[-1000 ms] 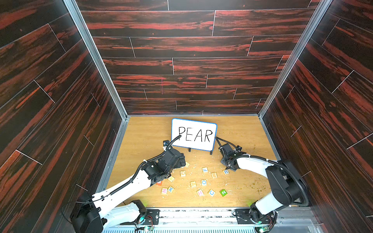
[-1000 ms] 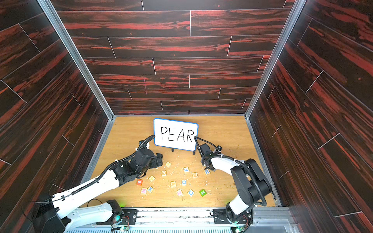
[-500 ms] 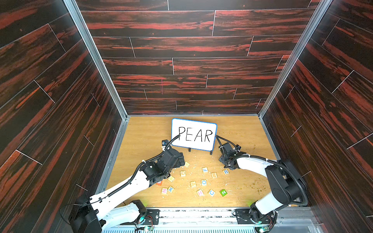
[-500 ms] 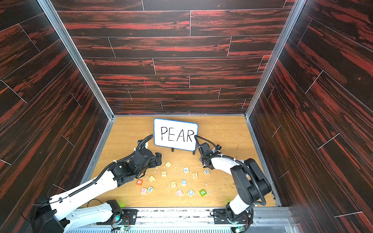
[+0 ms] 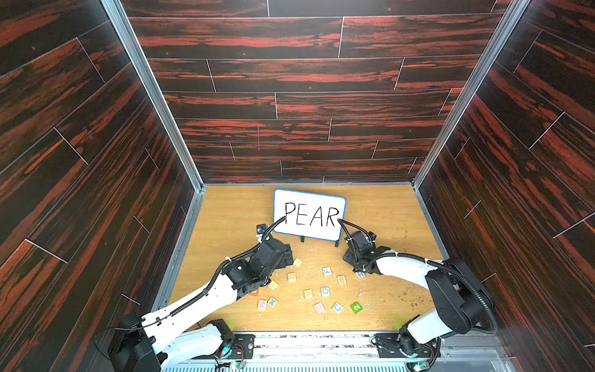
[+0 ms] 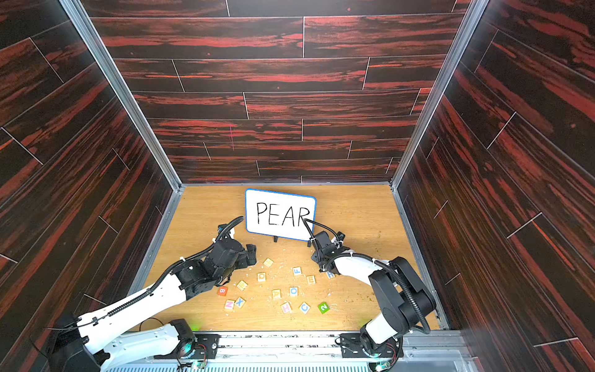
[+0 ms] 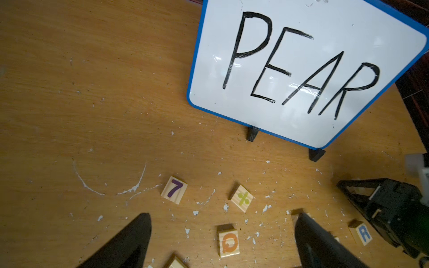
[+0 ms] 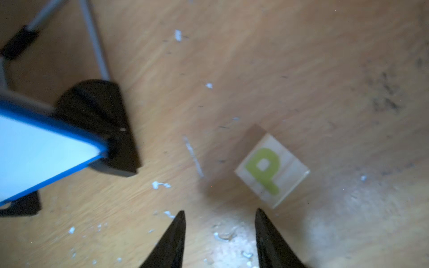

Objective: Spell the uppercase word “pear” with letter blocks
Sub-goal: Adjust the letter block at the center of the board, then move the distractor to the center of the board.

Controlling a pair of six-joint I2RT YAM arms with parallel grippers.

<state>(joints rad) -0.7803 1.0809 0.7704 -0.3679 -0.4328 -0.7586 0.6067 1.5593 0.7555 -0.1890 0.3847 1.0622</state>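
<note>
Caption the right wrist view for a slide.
Right pincer, jaws apart and empty, poised short of the P block, near the whiteboard's foot.

In a top view the left arm (image 5: 206, 291) and the right arm (image 5: 402, 265) both reach forward, with wrists bent low. The left gripper (image 7: 221, 217) has its jaws wide apart and empty. The right gripper (image 8: 220, 211) has its jaws partly apart, also empty.

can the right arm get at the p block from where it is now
Probably yes. The P block lies just beyond the right end effector, whose jaws stand apart and empty, with nothing between them and it. It sits a little off the gap's line; the whiteboard foot is well clear.
</note>
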